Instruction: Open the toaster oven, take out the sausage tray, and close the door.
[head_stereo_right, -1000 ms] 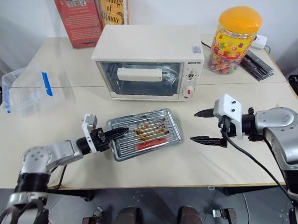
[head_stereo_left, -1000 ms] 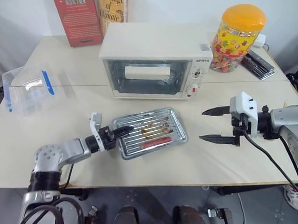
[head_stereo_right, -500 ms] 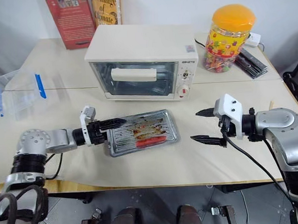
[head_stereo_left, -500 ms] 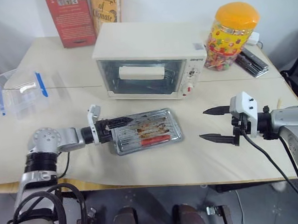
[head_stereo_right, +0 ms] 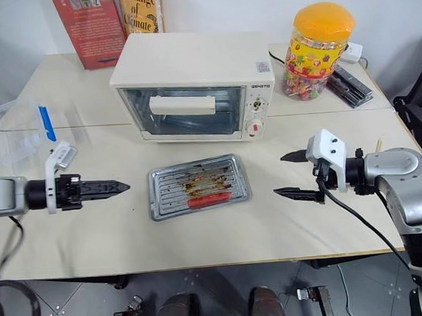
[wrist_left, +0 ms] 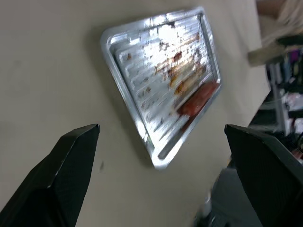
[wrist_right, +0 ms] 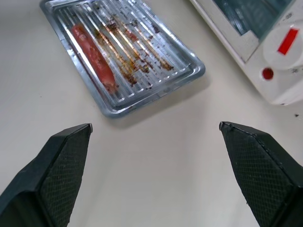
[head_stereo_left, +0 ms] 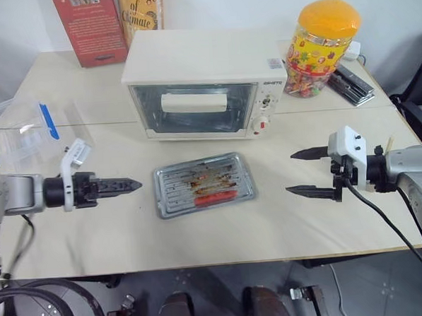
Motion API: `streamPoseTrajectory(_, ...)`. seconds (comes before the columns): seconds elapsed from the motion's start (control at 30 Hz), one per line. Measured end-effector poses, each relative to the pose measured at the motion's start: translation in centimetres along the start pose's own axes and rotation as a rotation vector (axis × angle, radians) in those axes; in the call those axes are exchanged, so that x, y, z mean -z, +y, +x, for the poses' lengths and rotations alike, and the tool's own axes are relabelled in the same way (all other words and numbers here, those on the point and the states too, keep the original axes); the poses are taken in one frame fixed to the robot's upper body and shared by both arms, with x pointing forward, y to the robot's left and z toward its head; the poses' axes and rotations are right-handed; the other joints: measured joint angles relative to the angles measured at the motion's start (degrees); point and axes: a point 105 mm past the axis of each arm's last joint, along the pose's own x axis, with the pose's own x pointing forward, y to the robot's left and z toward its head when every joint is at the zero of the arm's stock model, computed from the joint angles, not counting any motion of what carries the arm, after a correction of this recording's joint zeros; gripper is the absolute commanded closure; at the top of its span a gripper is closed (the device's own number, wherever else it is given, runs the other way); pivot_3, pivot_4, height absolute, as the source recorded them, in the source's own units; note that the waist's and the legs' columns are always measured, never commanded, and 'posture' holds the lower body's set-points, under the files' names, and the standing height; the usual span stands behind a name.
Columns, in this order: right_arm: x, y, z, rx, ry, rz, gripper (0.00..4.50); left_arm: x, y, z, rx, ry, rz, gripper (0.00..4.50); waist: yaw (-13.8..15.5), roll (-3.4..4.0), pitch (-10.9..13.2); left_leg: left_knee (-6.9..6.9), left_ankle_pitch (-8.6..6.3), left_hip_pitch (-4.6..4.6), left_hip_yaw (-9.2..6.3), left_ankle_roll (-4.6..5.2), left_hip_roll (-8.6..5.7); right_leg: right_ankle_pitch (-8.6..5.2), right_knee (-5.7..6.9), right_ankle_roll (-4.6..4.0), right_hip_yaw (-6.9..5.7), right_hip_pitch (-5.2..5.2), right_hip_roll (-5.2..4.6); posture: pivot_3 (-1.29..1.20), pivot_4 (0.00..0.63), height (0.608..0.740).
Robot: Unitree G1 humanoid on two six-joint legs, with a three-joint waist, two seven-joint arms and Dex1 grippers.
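Silver and grease-stained, the sausage tray (head_stereo_left: 204, 194) lies flat on the worktop (head_stereo_left: 271, 225) between both grippers, touching neither. Left gripper (head_stereo_left: 131, 184) has its jaws apart, apparently empty; right gripper (head_stereo_left: 301, 172) likewise gapes. Beyond the tray, the toaster oven (head_stereo_left: 200, 84) stands with its door (head_stereo_left: 194, 109) shut.

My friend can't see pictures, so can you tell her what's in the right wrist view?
A silver sausage tray with one red sausage and brown grease stains lies on a cream table. The right hand hovers open to the right of it, holding nothing. A corner of the toaster oven, with its red button, sits nearby.
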Motion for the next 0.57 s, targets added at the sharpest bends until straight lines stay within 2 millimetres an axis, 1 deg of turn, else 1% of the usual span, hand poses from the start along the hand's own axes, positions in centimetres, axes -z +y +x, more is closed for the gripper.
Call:
streamPoseTrajectory(0.07,0.0,0.0,0.0,-0.015,0.006,-0.008,0.00,0.0,-0.4,-0.8,0.022,-0.046,0.104,0.03,0.0,0.02,0.0,-0.03,-0.01,-0.01,0.08,0.00,0.00,0.00,-0.14,0.00,0.02,0.00,0.00,0.00,0.150,0.740)
streamPoseTrajectory(0.1,0.0,-0.2,0.0,-0.019,0.009,-0.015,0.00,0.0,-0.9,-1.3,0.043,-0.082,0.192,0.03,0.0,0.01,0.0,-0.04,-0.01,-0.03,0.09,0.00,0.01,0.00,-0.21,0.00,0.01,0.01,0.00,0.00,0.150,0.740)
streamPoseTrajectory(0.17,0.3,-0.3,-0.3,-0.024,0.026,-0.021,0.00,0.5,-1.0,-2.3,0.040,-0.113,0.360,0.03,0.0,0.02,0.0,-0.16,-0.02,-0.04,0.19,0.00,0.01,0.00,-0.40,-0.01,0.01,0.00,0.00,0.00,0.150,0.740)
streamPoseTrajectory(0.27,1.0,-0.4,-0.2,-0.037,0.055,-0.023,0.00,0.7,-0.8,-3.2,0.003,-0.134,0.558,0.03,0.0,0.03,0.0,-0.20,-0.02,-0.01,0.24,0.01,0.02,0.00,-0.44,-0.01,0.01,-0.04,0.00,0.00,0.150,0.740)
streamPoseTrajectory(0.33,1.9,-0.4,0.1,-0.055,0.095,-0.044,0.00,1.4,0.1,-3.8,-0.034,-0.156,0.668,0.03,0.0,0.05,0.0,-0.25,-0.03,0.02,0.32,0.02,0.02,0.00,-0.43,-0.01,0.01,-0.05,-0.02,0.00,0.150,0.740)
streamPoseTrajectory(0.4,3.3,-0.3,0.4,-0.063,0.151,-0.052,0.00,2.9,1.3,-3.9,-0.021,-0.162,0.682,0.03,0.0,0.05,0.0,-0.26,-0.03,-0.01,0.36,0.03,0.02,0.00,-0.39,-0.01,0.00,-0.12,-0.02,0.00,0.150,0.740)
streamPoseTrajectory(0.5,5.3,-0.3,0.4,-0.049,0.204,-0.046,0.00,4.9,3.7,-4.3,-0.040,-0.172,0.651,0.03,0.0,0.04,0.0,-0.26,-0.04,-0.06,0.41,0.04,0.04,0.00,-0.32,-0.01,0.00,-0.25,-0.03,0.00,0.150,0.740)
streamPoseTrajectory(0.57,5.5,-0.3,0.5,-0.038,0.204,-0.044,0.00,5.3,4.2,-4.4,-0.055,-0.174,0.661,0.03,0.1,0.04,0.0,-0.23,-0.04,-0.06,0.43,0.05,0.04,0.00,-0.31,-0.01,0.00,-0.26,-0.04,0.00,0.150,0.740)
